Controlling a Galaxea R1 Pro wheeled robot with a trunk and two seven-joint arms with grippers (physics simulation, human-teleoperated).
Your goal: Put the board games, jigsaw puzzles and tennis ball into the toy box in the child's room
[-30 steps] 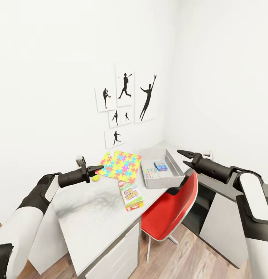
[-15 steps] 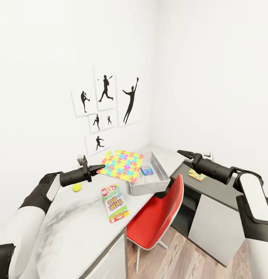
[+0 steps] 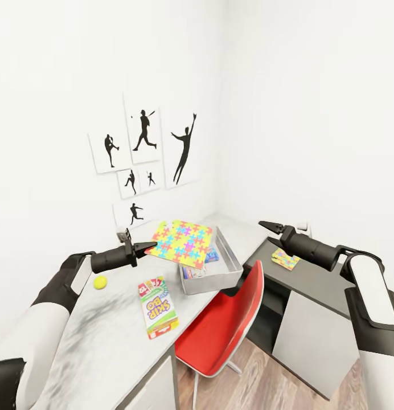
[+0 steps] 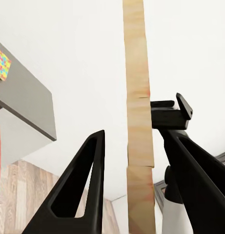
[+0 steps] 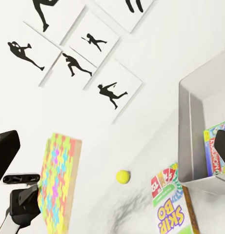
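Note:
My left gripper (image 3: 150, 246) is shut on the edge of a colourful jigsaw puzzle board (image 3: 183, 244), holding it tilted above the desk, over the left rim of the grey toy box (image 3: 231, 263). In the left wrist view the board's wooden edge (image 4: 139, 122) runs between the fingers. Several small boxes lie in the toy box, one a blue board game (image 5: 217, 151). A Skip-Bo box (image 3: 157, 306) and the tennis ball (image 3: 100, 282) lie on the white table (image 3: 111, 341). The second puzzle (image 3: 286, 259) rests on the dark desk. My right gripper (image 3: 264, 226) hangs open, empty, right of the box.
A red chair (image 3: 225, 324) stands tucked in front of the table, below the toy box. The dark grey desk (image 3: 316, 285) joins the white table at the room's corner. Silhouette pictures (image 3: 143, 154) hang on the wall behind.
The camera has swung, so everything sits further left in the picture. The held puzzle now overlaps the toy box rim. The tennis ball and the second puzzle have come into clearer sight.

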